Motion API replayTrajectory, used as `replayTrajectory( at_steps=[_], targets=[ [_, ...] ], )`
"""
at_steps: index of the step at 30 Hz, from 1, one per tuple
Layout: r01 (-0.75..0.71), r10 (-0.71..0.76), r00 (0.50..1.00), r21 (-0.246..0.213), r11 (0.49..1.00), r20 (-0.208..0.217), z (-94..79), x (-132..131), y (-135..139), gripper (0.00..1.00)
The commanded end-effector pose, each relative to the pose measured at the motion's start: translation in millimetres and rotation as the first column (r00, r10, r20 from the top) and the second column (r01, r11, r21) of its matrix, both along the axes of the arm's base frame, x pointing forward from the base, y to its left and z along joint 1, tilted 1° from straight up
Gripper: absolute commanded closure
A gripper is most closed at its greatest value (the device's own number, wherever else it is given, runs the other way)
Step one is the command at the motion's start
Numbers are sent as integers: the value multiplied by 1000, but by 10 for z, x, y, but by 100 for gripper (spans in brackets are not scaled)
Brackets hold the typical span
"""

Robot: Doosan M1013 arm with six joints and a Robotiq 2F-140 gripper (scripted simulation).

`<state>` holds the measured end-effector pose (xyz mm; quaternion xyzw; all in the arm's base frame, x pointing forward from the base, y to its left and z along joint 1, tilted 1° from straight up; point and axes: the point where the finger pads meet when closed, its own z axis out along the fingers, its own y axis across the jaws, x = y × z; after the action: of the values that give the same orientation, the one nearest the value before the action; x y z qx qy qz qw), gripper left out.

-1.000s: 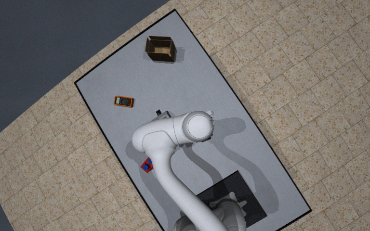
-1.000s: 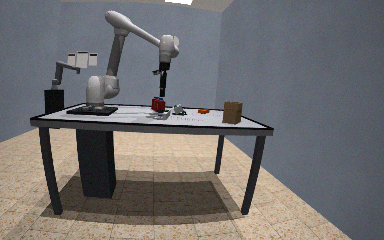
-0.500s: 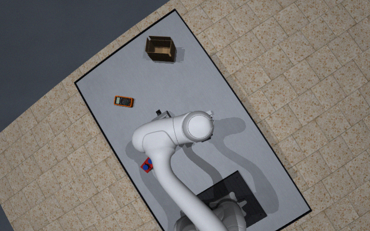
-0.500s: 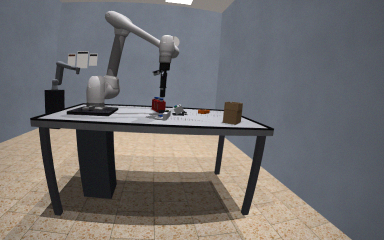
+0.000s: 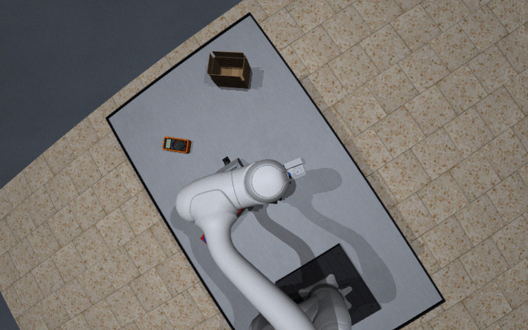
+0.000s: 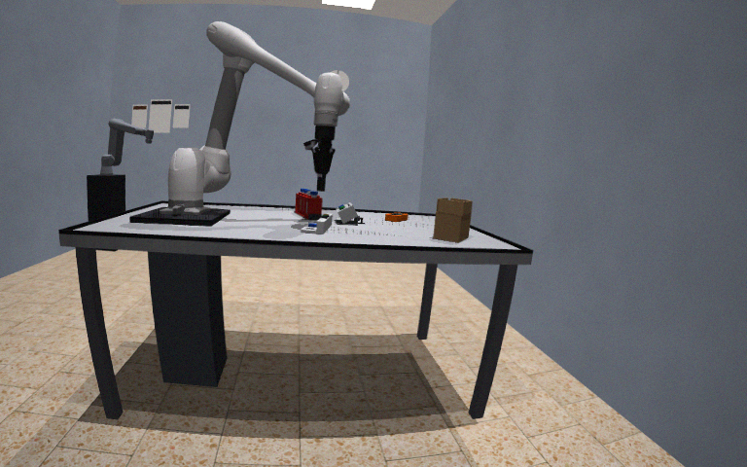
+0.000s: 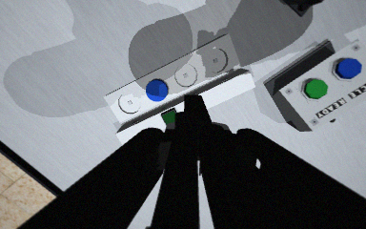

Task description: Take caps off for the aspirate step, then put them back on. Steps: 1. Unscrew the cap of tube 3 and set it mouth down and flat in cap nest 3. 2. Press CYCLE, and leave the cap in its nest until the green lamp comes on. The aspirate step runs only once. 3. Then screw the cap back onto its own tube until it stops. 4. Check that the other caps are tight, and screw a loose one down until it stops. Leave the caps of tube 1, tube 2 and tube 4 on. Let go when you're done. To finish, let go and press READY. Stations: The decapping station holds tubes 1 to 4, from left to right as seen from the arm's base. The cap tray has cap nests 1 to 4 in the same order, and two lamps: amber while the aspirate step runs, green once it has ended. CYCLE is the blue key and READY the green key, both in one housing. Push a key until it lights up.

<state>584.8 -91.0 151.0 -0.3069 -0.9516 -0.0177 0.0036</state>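
Gripper [image 7: 191, 102]: The fingers were closed together and nothing was clamped between them. The tool was pointed straight down, above the table [image 6: 264, 231].

Cap [image 7: 156, 90]: The blue cap was seated in an inner nest of the cap tray [image 7: 229, 88], just ahead of the fingertips and slightly to their left in the wrist view. The nest number could not be read. The other three nests were seen vacant.

Green lamp [image 7: 168, 116]: A green square was seen on the tray's front face, partly hidden by the fingers. It could not be told whether it was lit.

Key housing [image 7: 291, 102]: It was located to the right of the gripper. The green READY key [image 7: 315, 89] was the nearer, and the blue CYCLE key [image 7: 348, 68] lay beyond it.

Decapping station [image 6: 307, 204]: The red block was located below the gripper and towards the arm's base in the exterior view.

Step in hand: A press of CYCLE with the closed fingertips was judged likely.

Handling of cap: The cap was judged small, light, rigid and smooth-sided, so liable to slip or tilt.

Hold point: A grasp across the side wall on opposite sides, from directly above, is advised, with the cap kept level.
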Motion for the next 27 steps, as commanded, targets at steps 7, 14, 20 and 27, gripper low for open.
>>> replayTrajectory(
  at_steps=[7, 14, 20, 27],
  targets=[
    [597, -598, 802, -24, 802, -6, -121, 331, 569, 90],
    [795, -795, 606, -28, 606, -9, -193, 486, 899, 90],
    [795, -795, 606, -26, 606, -8, -291, 704, 1343, 90],
    [795, -795, 606, -26, 606, -8, -389, 918, 1788, 90]
  ],
)
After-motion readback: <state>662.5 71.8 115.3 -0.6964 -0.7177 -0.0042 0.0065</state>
